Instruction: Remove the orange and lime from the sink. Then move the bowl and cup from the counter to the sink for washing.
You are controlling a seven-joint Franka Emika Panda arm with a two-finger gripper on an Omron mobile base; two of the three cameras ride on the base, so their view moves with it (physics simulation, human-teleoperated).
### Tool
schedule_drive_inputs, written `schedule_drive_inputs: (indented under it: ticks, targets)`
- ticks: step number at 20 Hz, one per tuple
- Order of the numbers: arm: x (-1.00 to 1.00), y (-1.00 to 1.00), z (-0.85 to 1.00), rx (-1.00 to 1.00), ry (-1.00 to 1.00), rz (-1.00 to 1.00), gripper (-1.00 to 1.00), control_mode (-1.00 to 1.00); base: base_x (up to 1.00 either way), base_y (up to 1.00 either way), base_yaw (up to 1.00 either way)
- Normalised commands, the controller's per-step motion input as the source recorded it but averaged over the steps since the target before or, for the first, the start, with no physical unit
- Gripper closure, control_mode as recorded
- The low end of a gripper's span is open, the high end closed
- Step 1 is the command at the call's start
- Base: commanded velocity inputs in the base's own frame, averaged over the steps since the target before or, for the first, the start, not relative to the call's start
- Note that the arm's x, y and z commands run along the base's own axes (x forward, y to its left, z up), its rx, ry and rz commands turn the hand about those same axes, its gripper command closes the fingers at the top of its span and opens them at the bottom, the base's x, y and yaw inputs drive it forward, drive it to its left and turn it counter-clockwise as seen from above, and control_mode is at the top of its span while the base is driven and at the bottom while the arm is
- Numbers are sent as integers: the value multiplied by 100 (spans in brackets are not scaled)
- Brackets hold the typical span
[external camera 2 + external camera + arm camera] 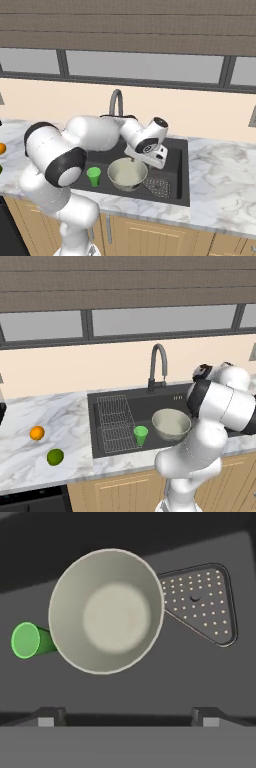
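Gripper (128,716) hangs above the sink (172,398) with its jaws spread wide and nothing between them; the two dark fingertips (50,715) stand far apart at the bottom of the hand view, touching no object. In the right base view the hand (148,151) sits just over the bowl's far rim, pointing down into the basin.

Directly below the tool rests the bowl (106,610), pale grey-beige, upright on the dark sink floor, its inside bare. Beside it, on the side away from the drain, stands the cup (29,640), bright light green and upright in the base views; whether it touches the bowl's wall cannot be told. On the bowl's other side lies the perforated drain plate (202,604), close to the bowl's rim. The wire rack (116,423) takes up the end of the basin beyond the cup, and the curved faucet (158,367) rises behind the sink.

Well away from the gripper, past the rack end of the sink, the orange (37,432) and the lime (55,456) lie on the counter (60,416), near each other but apart, the lime nearer the counter's front edge.
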Motion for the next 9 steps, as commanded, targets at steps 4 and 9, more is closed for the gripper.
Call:
schedule_drive_inputs:
  ticks: [4,9]
  targets:
    - [-27,4,40,-9,-12,0,-100,-100,0,0,0]
    - [-25,7,39,-8,-7,0,-100,-100,0,0,0]
